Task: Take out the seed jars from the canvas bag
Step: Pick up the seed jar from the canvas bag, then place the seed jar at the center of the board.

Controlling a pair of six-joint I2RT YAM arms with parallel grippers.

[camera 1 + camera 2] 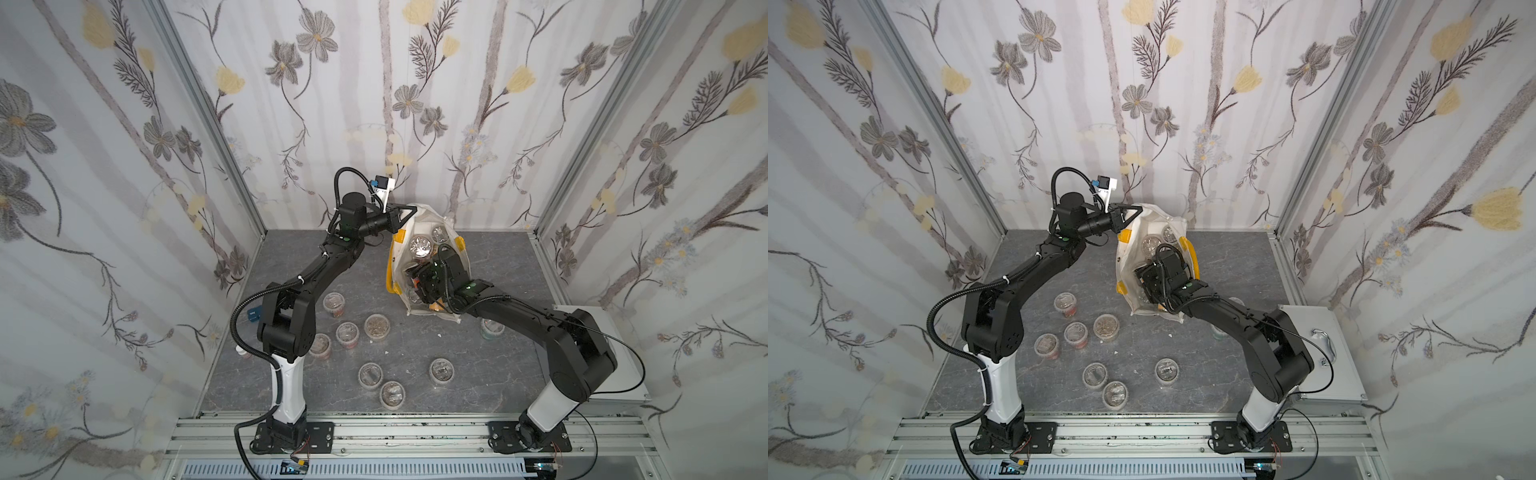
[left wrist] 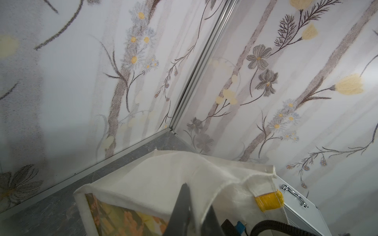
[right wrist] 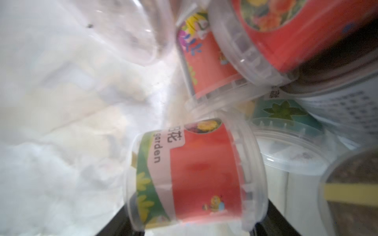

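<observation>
The bag (image 1: 422, 216) stands at the far middle of the desk (image 1: 498, 374), mouth up, jars (image 1: 419, 246) piled inside. My right claw (image 3: 196, 212) is down in it, jaws on either side of a red-banded jar (image 3: 196, 173); I can't tell if they're pressing it. My left claw (image 1: 409, 212) is pinched tight on the bag's far-left rim. Seven loose jars (image 1: 376, 326) stand near-left of the bag, and a green one (image 1: 490, 328) sits under my right arm.

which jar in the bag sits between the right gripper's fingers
The red-banded seed jar marked "garden", flanked by both fingers; the others lie beyond it.
</observation>
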